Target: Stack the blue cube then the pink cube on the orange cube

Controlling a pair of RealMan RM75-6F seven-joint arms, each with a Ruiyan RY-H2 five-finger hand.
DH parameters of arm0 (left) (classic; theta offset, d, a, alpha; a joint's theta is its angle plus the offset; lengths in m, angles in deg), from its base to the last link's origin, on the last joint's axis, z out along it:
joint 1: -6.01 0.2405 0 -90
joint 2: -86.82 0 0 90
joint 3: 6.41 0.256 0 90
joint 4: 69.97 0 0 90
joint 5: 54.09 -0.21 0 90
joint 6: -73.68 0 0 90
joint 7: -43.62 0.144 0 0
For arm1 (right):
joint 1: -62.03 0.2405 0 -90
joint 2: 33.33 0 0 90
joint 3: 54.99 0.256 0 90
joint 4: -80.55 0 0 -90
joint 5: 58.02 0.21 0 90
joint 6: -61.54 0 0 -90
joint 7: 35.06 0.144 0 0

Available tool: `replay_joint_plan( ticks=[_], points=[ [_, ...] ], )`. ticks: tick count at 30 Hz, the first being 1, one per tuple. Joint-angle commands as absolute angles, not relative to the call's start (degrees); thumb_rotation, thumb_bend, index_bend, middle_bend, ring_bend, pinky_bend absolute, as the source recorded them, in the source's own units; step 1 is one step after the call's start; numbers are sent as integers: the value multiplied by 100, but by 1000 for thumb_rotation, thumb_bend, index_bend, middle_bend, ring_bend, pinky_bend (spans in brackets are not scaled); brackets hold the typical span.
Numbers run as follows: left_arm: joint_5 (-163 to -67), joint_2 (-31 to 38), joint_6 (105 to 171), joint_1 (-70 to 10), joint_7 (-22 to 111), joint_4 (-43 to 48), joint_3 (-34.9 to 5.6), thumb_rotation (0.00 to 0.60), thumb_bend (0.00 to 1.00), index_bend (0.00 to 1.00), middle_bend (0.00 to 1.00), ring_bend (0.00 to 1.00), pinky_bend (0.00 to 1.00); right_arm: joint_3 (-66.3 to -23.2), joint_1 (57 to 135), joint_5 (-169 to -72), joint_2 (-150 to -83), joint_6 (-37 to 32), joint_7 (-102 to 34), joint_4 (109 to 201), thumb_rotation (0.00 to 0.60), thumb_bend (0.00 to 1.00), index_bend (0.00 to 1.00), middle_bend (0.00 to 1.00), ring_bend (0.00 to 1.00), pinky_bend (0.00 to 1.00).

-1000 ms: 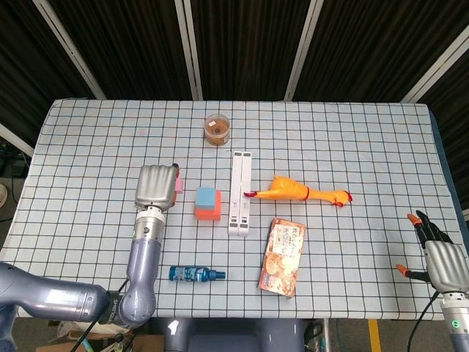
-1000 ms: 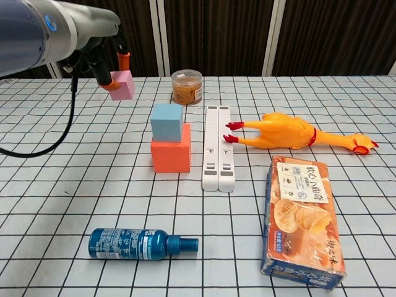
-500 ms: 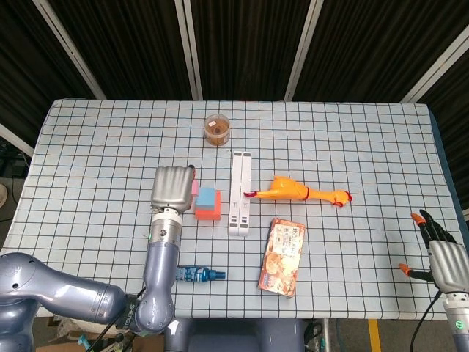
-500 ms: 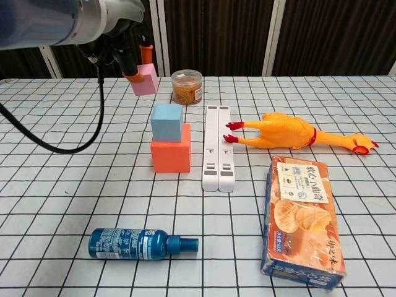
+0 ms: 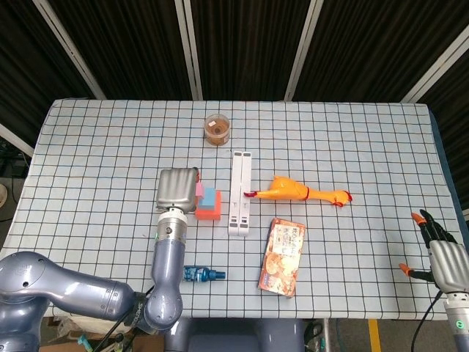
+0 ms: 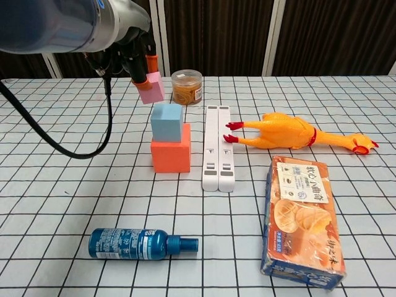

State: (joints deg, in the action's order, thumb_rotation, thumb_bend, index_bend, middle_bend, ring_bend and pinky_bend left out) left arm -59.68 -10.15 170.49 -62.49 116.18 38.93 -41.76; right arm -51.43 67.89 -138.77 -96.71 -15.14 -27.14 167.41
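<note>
The blue cube (image 6: 167, 121) sits on the orange cube (image 6: 171, 155) left of the table's centre; from above they show as blue cube (image 5: 209, 197) over orange cube (image 5: 209, 213). My left hand (image 5: 178, 188) pinches the pink cube (image 6: 151, 88) in the air, just up and left of the blue cube, apart from it. In the head view only a sliver of the pink cube (image 5: 199, 190) shows beside the hand. My right hand (image 5: 441, 257) hangs over the table's right front corner with fingers spread, holding nothing.
A long white bar (image 6: 219, 146) lies right beside the stack. A rubber chicken (image 6: 291, 132), a snack box (image 6: 302, 219), a blue bottle (image 6: 137, 243) and a small jar (image 6: 187, 86) also lie on the checked cloth.
My left hand has carried the pink cube rightward, from well left of the stack to just beside and above the blue cube. The right hand has barely moved.
</note>
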Motion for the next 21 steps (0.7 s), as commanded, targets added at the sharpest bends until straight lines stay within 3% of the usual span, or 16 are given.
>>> replay_joint_plan(
  ticks=[1, 21],
  points=[
    [-5905, -1027, 16998, -6298, 11630, 3800, -4146, 600, 401, 416, 919, 731, 740, -5140, 6790, -13865, -9672, -1506, -2710, 16732, 600, 42, 104, 46, 149, 248],
    [-5585, -976, 16973, -6714, 12090, 3590, -4045, 600, 407, 432, 918, 731, 737, -5136, 6789, -13866, -9675, -1509, -2712, 16727, 600, 42, 103, 46, 149, 248]
  ],
)
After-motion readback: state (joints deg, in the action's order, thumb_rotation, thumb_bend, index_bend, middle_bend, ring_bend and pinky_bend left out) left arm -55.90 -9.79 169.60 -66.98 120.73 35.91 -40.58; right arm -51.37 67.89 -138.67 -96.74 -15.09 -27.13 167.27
